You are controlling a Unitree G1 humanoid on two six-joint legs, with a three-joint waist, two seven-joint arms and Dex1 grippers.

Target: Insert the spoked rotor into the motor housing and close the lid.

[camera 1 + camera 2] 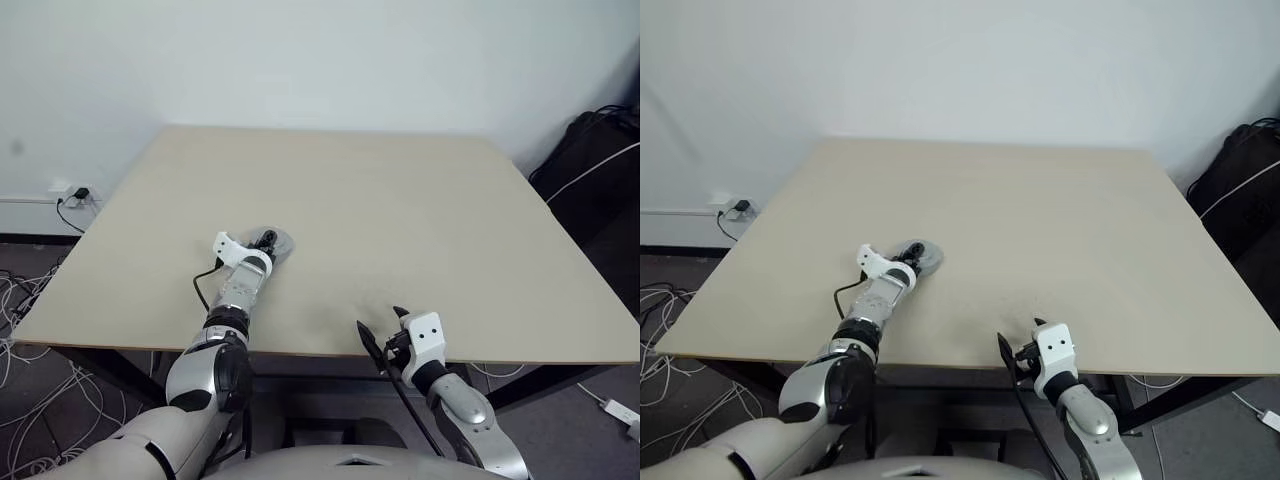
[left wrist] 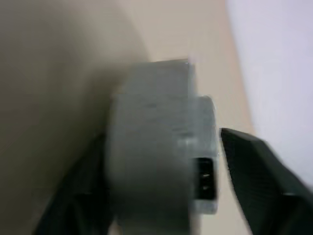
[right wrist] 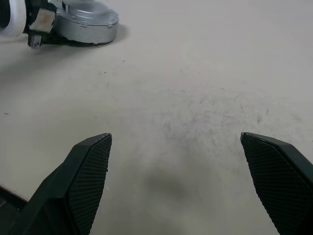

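The motor housing (image 1: 276, 243), a closed round silver case, lies flat on the table (image 1: 420, 210), left of centre and toward the near side. The left gripper (image 1: 264, 241) reaches over it from the near side; in the left wrist view one finger (image 2: 264, 181) stands clear of the case's side, the other sits close against it, so the jaws are spread around the housing without clamping it. The right gripper (image 3: 188, 171) hovers over the near edge, well right of the housing, jaws wide apart and empty.
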